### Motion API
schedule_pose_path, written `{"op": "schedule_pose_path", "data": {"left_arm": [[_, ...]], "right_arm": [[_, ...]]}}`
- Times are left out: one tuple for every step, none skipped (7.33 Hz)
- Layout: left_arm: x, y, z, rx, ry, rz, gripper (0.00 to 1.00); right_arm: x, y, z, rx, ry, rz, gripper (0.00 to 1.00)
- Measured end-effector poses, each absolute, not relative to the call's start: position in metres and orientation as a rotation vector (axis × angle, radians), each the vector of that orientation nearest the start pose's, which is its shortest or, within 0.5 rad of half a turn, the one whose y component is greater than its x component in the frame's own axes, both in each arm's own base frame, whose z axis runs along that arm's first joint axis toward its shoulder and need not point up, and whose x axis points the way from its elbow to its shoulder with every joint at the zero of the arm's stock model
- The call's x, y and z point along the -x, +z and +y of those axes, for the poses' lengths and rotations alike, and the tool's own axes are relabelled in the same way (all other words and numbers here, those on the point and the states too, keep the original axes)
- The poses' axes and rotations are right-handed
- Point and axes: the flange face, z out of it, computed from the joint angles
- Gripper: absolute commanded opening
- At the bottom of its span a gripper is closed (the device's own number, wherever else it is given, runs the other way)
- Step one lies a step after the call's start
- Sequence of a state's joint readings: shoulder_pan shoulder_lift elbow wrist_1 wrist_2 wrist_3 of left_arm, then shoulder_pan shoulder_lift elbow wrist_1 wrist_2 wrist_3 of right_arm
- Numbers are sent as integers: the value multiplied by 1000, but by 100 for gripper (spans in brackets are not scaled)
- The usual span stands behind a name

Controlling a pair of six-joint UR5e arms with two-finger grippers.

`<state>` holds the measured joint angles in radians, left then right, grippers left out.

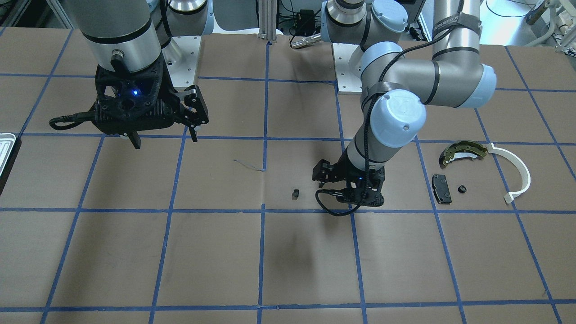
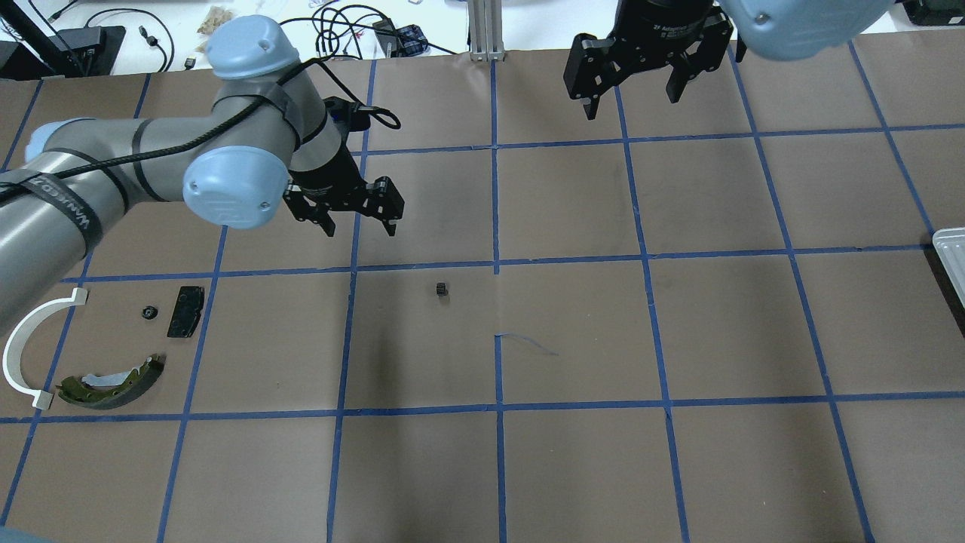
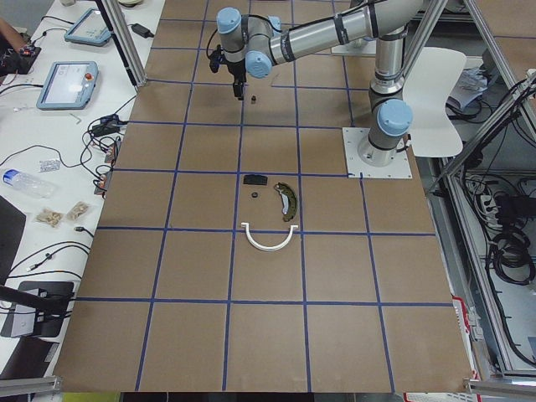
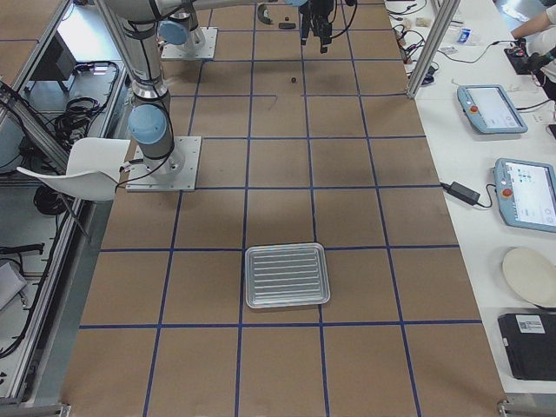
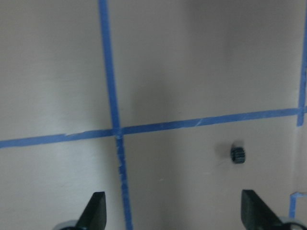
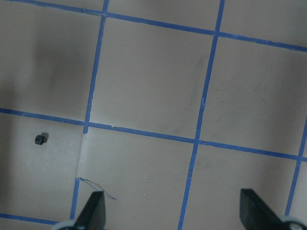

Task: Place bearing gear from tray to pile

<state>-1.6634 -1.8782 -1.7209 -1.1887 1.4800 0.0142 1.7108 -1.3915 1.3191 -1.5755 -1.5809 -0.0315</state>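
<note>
A small black bearing gear (image 2: pixel 442 289) lies alone on the brown table near its middle, also seen as the gear (image 5: pixel 237 154) in the left wrist view and the gear (image 6: pixel 40 139) in the right wrist view. My left gripper (image 2: pixel 360 226) hovers open and empty, a little back and to the left of it. My right gripper (image 2: pixel 629 105) hangs open and empty high over the far side. The tray (image 4: pixel 287 275) lies at the far right with nothing on it. The pile at the left holds an olive brake shoe (image 2: pixel 113 381), a white arc strip (image 2: pixel 22 354), a black pad (image 2: pixel 185 311) and another small gear (image 2: pixel 149 311).
Blue tape lines grid the brown table. A loose thread (image 2: pixel 528 343) lies near the centre. Cables and an aluminium post (image 2: pixel 482 30) line the far edge, and tablets (image 4: pixel 491 109) lie on the side bench.
</note>
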Motion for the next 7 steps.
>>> {"op": "schedule_pose_path", "data": {"left_arm": [[219, 275, -554, -199, 133, 3217, 100], [238, 262, -551, -234, 140, 3212, 100], [251, 246, -548, -258, 169, 3205, 100], [260, 228, -546, -261, 194, 3200, 96], [268, 211, -543, -245, 202, 3198, 95], [274, 196, -541, -229, 206, 3197, 94], [277, 185, -540, -224, 212, 3195, 86]], "right_arm": [[-204, 516, -548, 240, -70, 3141, 100], [-195, 512, -541, 183, 5, 3149, 100], [-187, 508, -530, 119, 71, 3159, 100], [-182, 502, -516, 88, 111, 3159, 100], [-178, 494, -505, 77, 122, 3153, 100], [-170, 489, -503, 78, 91, 3149, 100], [-160, 489, -503, 77, 49, 3151, 100]]}}
